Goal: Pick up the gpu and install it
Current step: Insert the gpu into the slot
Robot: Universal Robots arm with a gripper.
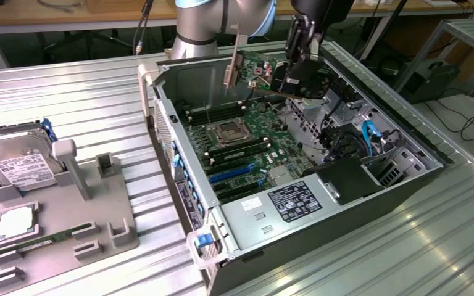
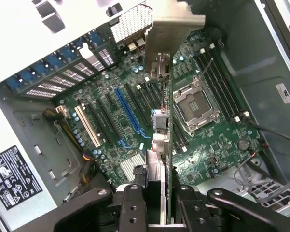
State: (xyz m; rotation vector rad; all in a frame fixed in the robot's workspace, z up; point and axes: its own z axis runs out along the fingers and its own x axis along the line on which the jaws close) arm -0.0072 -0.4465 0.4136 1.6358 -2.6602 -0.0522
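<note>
Currently the gripper (image 1: 285, 74) hangs over the open case (image 1: 179, 80), at 12 o'clock in the exterior view, clamped on the gpu (image 1: 253, 65). Card is in the air, standing on edge, green face toward the camera. Pale bracket (image 1: 229, 77) upright at its 9 o'clock end. Card is above the motherboard (image 1: 245, 154), no contact seen

Wrist view: gpu (image 2: 167, 130) shows edge-on, a thin strip running away from the gripper (image 2: 163, 200). Black fingers (image 2: 132, 205) press it from either side, narrow gap, card between them. Bracket (image 2: 176, 29) at the far end. Beneath the card, the socket (image 2: 190, 104) lies to one side, the blue slot (image 2: 130, 113) and the tan slot (image 2: 87, 128) to the other. Card edge runs at an angle to the slots; cannot tell which slot it lines up with

Exterior view, other items: socket (image 1: 230, 132) near the case centre. Power supply (image 1: 299, 203) with black label at 5 o'clock inside the case. Grey fixture (image 1: 97, 209) at 8 o'clock on the ribbed table (image 1: 81, 92), well apart from the gripper. Hard drive (image 1: 15, 163) propped in the fixture at 9 o'clock, white label up. Memory stick (image 1: 35, 245) lies flat at 7 o'clock of the fixture
</note>
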